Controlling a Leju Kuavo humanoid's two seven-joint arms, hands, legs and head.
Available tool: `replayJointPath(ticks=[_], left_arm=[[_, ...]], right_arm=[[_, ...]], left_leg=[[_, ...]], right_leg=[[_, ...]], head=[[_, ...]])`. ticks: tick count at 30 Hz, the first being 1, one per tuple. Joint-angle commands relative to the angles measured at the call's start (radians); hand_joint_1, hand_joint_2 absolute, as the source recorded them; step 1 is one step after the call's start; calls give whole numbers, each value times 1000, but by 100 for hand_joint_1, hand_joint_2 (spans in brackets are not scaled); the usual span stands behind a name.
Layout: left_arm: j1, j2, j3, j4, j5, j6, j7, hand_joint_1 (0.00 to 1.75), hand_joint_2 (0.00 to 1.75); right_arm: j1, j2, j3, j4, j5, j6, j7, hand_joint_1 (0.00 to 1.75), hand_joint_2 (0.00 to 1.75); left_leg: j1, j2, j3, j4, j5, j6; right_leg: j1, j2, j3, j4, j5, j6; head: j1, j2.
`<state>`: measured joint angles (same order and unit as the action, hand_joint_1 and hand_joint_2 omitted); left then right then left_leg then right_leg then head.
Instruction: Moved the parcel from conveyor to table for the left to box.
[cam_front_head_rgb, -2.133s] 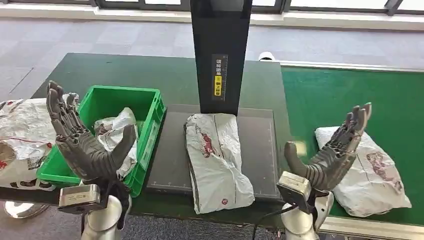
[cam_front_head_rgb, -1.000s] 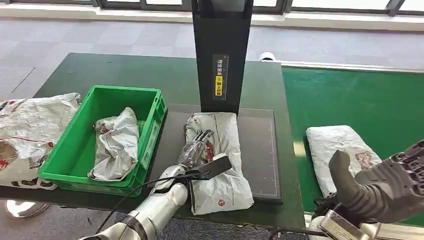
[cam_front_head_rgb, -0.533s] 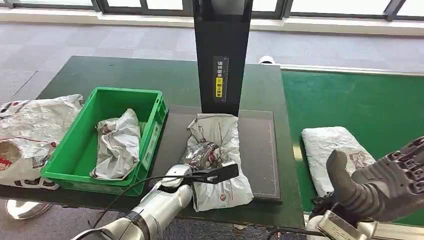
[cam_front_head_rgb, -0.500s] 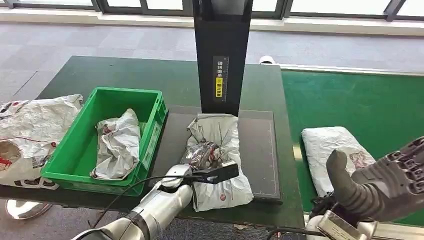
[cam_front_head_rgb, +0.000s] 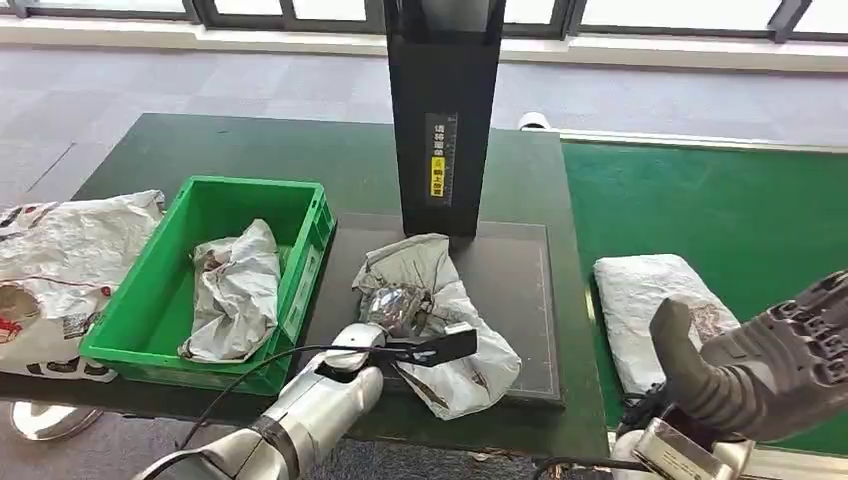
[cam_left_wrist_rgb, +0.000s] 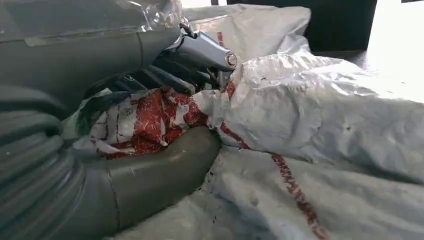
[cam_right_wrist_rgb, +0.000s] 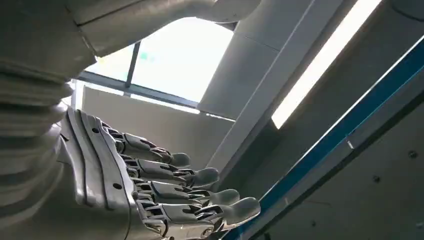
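Two hands work this scene. Nearest, low at the right, the right hand (cam_front_head_rgb: 775, 355) is raised palm-up and holds nothing, its fingers (cam_right_wrist_rgb: 200, 177) extended side by side and the thumb standing apart. To the left, the left hand (cam_front_head_rgb: 392, 310) reaches over the table's front edge and grips the parcel (cam_front_head_rgb: 440, 320), a crumpled grey-white bag with red print; the left wrist view shows thumb and fingers (cam_left_wrist_rgb: 165, 75) closed on a bunched fold of the parcel (cam_left_wrist_rgb: 310, 115). The parcel lies on the dark mat (cam_front_head_rgb: 520, 290) on the table (cam_front_head_rgb: 130, 150), gathered up and skewed under the hand. Left of the mat stands a green crate (cam_front_head_rgb: 300, 275) with another crumpled bag (cam_front_head_rgb: 235, 290) inside, and a larger bag (cam_front_head_rgb: 55, 260) lies beyond the crate's left side. On the green conveyor (cam_front_head_rgb: 720, 200) to the right rests a second parcel (cam_front_head_rgb: 650, 305). Behind the mat rises a black post (cam_front_head_rgb: 440, 110).
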<state>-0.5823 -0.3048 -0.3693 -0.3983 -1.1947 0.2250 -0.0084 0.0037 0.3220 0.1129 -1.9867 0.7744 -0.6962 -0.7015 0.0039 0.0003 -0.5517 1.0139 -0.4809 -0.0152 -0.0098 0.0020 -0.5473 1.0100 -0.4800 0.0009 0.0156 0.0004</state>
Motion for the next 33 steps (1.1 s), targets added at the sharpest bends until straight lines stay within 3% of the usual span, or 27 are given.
replayJointPath(ticks=[1, 2, 4, 5, 6, 8, 10, 13, 16, 23, 30, 32, 33], left_arm=[[42, 36, 23, -16, -48, 325, 1, 175, 175], [40, 33, 56, -89, -49, 473, 10, 175, 175], [174, 62, 150, -518, -209, 473, 38, 175, 175], [204, 52, 179, -623, -237, 473, 22, 175, 175], [210, 55, 201, -672, -264, 473, 10, 175, 175], [260, 27, 275, -898, -318, 473, -60, 175, 175], [276, 5, 315, -975, -306, 473, -113, 175, 175], [276, 5, 315, -975, -306, 473, -113, 175, 175], [275, -30, 378, -1009, -311, 473, -176, 175, 175], [246, -44, 496, -1008, -255, 473, -246, 175, 175], [185, 9, 718, -862, -165, 473, -222, 175, 175], [135, -6, 891, -816, -154, 473, -305, 175, 175], [119, 3, 936, -806, -171, 473, -285, 175, 175]], right_arm=[[20, 27, -9, 7, 0, -2, 3, 0, 175], [35, 27, -5, -5, 7, -2, 3, 0, 175], [23, 27, 7, 14, 13, -2, 3, 0, 175], [21, 27, 6, 16, 13, -2, 3, 0, 175], [13, 27, 0, 23, 11, -2, 3, 0, 175], [9, 27, -9, 24, 9, -2, 3, 0, 175], [10, 27, -13, 22, 8, -2, 3, 0, 175], [10, 27, -13, 22, 8, -2, 3, 0, 175], [15, 27, -24, 12, 7, -2, 3, 0, 175], [27, 27, -50, 11, 9, -2, 3, 0, 175], [41, 27, -41, -2, 9, -2, 3, 0, 175], [51, 27, -43, -16, 13, -2, 3, 0, 175], [53, 27, -41, -18, 14, -2, 3, 0, 175]], left_leg=[[0, 1, -3, -1, 2, 0], [0, 2, -5, -4, 4, 0], [0, 2, -7, -1, 3, 0], [1, 2, -7, -2, 4, -1], [0, 4, 2, 0, 3, -2], [1, 3, -2, 1, 4, -3], [1, 2, -5, 1, 6, -3], [1, 5, -5, 1, 5, -3], [1, 5, -5, -3, 7, -4], [1, 3, -7, -1, 7, -4], [0, 4, -5, -2, 6, -4], [0, 3, -5, -1, 6, -4], [0, 3, -5, -1, 7, -4]], right_leg=[[0, 1, -3, -1, 3, 0], [0, 2, -6, -4, 5, 0], [1, 2, -8, -1, 3, -1], [1, 2, -9, -2, 5, -1], [0, 4, -9, 0, 4, -2], [1, 4, -14, 0, 6, -3], [3, 2, -17, 0, 6, -2], [3, 6, -17, 0, 6, -2], [2, 5, -18, -3, 7, -3], [2, 4, -19, -1, 7, -2], [2, 4, -17, -1, 6, -3], [2, 3, -17, -1, 6, -3], [2, 3, -17, -1, 6, -3]], head=[[0, 0], [0, 0], [0, 0], [0, 0], [0, 0], [0, 0], [0, 0], [0, 0], [0, 0], [0, 0], [0, 0], [0, 0], [0, 0]])
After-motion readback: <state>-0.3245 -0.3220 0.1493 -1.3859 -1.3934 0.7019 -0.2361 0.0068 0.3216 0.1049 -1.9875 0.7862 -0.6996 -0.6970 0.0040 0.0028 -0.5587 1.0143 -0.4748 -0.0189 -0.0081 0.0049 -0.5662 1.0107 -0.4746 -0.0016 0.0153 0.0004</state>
